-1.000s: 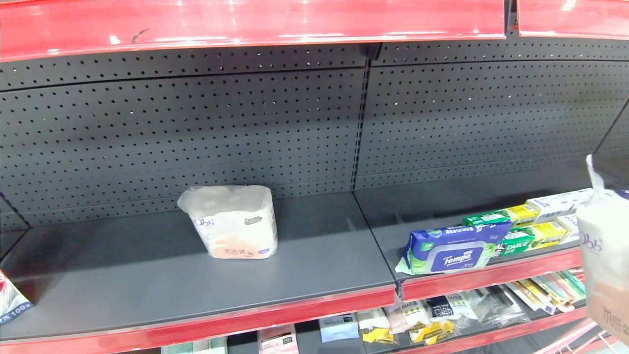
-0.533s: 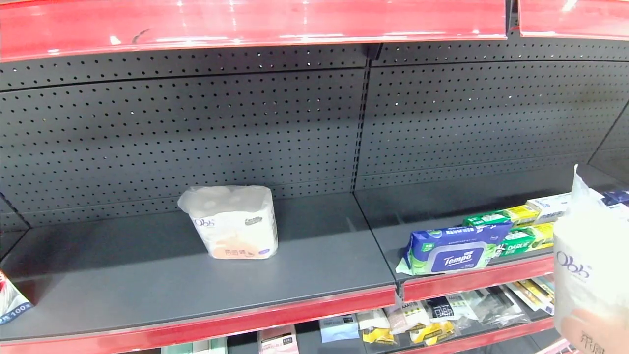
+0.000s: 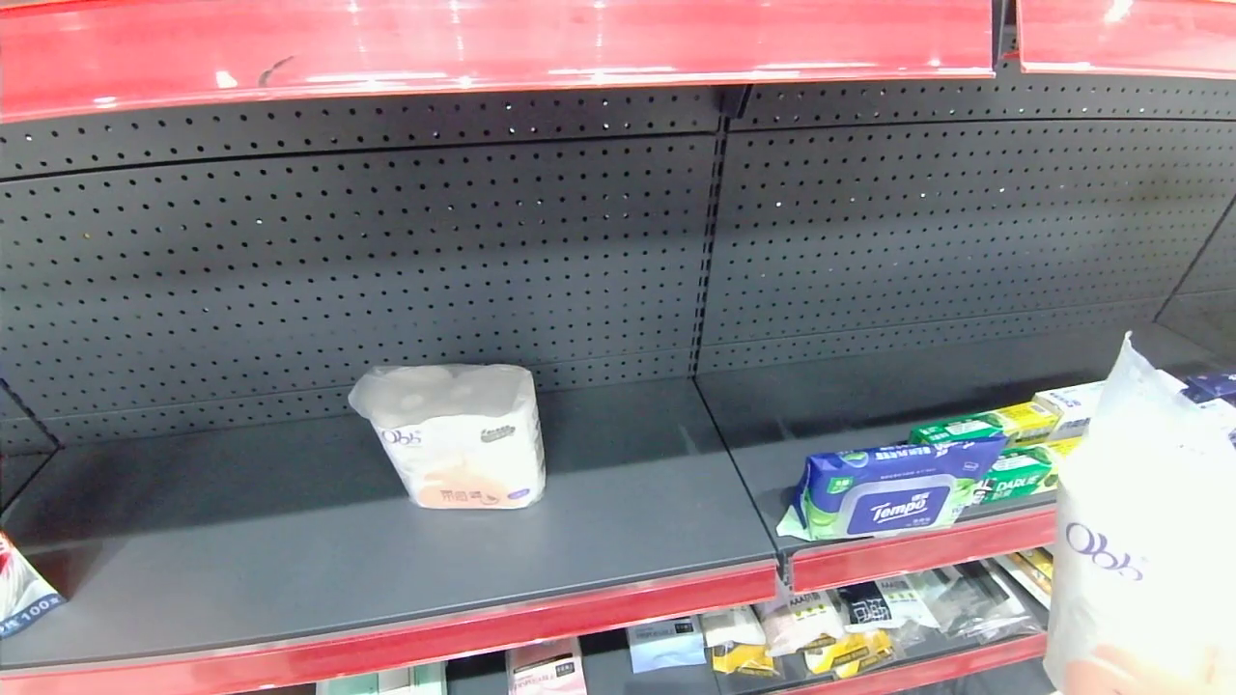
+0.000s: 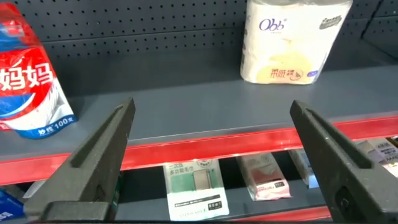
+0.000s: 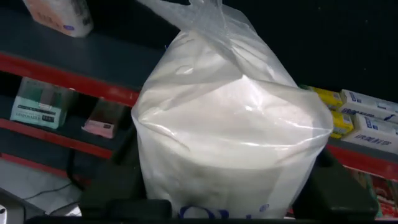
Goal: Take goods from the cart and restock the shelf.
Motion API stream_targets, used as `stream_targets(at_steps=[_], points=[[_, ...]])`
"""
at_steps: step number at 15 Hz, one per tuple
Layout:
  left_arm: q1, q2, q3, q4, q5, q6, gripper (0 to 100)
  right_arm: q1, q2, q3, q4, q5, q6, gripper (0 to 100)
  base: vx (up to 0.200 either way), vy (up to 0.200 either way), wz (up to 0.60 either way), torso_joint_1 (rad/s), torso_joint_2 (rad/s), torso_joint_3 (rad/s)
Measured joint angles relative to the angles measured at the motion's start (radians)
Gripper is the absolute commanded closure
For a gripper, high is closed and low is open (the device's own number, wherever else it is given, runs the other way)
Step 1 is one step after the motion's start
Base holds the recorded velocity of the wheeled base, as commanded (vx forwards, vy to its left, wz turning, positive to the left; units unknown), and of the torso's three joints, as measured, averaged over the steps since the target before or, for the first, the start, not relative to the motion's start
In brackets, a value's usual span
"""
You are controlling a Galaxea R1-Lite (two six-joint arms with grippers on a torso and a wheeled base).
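Observation:
A white plastic-wrapped toilet paper pack [image 3: 449, 434] stands upright on the grey shelf [image 3: 290, 550], left of the centre divider. A second, matching pack [image 3: 1144, 550] hangs at the lower right, in front of the shelf's right bay. My right gripper [image 5: 227, 186] is shut on that pack [image 5: 230, 124], with dark fingers [image 5: 115, 180] on either side of it. My left gripper [image 4: 211, 155] stands open and holds nothing, level with the shelf's red front edge [image 4: 205, 140] and below-left of the standing pack [image 4: 292, 40].
A blue wet-wipes pack [image 3: 884, 487] and green-yellow toothpaste boxes [image 3: 1004, 449] lie at the right bay's front. A red and white bag [image 3: 24, 589] sits at the far left. Small goods fill the lower shelf [image 3: 821, 627]. A red upper shelf edge [image 3: 483, 48] overhangs.
The held toilet paper pack has moved left, farther into the head view, and now covers more of the toothpaste boxes. The standing pack has not moved.

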Motion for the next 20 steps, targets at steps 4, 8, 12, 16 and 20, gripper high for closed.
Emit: stream_targets(at_steps=[4, 8, 12, 16, 20], points=[[-0.004, 0.009, 0.000, 0.000, 0.000, 0.000, 0, 0.008, -0.025, 0.008, 0.002, 0.004, 0.007, 100, 0.000, 0.000, 0.00, 0.000, 0.00, 0.000], [-0.028, 0.038, 0.000, 0.000, -0.013, 0.001, 0, 0.023, -0.046, 0.048, 0.001, 0.002, 0.006, 100, 0.000, 0.000, 0.00, 0.000, 0.00, 0.000], [-0.128, 0.078, -0.001, 0.000, -0.043, 0.015, 0, 0.019, -0.052, 0.069, -0.002, -0.019, 0.007, 100, 0.000, 0.000, 0.00, 0.000, 0.00, 0.000], [-0.076, 0.111, -0.020, 0.004, -0.010, 0.014, 0, 0.017, -0.050, 0.060, -0.003, -0.022, 0.009, 100, 0.000, 0.000, 0.00, 0.000, 0.00, 0.000], [-0.065, 0.316, -0.209, -0.022, -0.011, -0.063, 0, 0.017, -0.044, 0.073, -0.002, -0.017, 0.009, 100, 0.000, 0.000, 0.00, 0.000, 0.00, 0.000]])
